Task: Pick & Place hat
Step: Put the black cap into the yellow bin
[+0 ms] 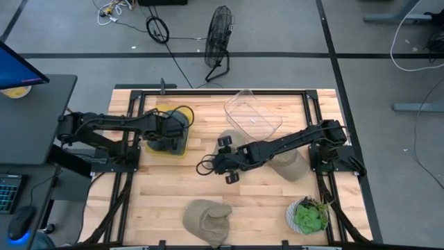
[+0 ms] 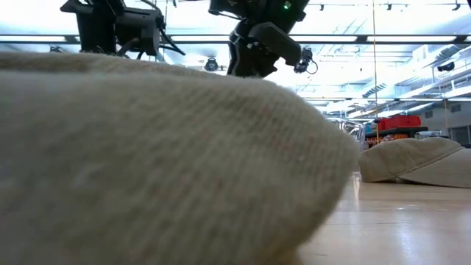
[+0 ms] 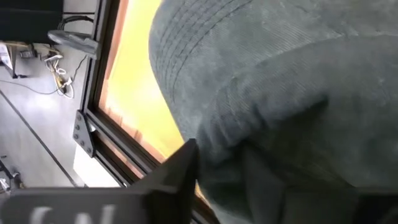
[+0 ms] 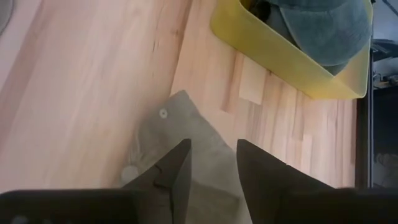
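This is a robotics lab or open workshop floor. A pale butcher-block wooden desk [image 1: 173, 187] edged with black metal framing stands on a grey floor marked with dark tape lines. Loose black and white cables [image 1: 121, 14] trail across that floor beside a black wire-cage floor fan [image 1: 218, 42]. At one side, a dark workstation carries a blue-lit monitor [image 1: 17, 69] and a keyboard [image 1: 8, 191]. The low view shows a high ceiling with long strip lights [image 2: 412, 37] and distant red storage bins [image 2: 397, 121].

Bright ceiling strip lights; tan hat [image 2: 147, 162] blurred close; wood table [image 2: 397, 221] glares.
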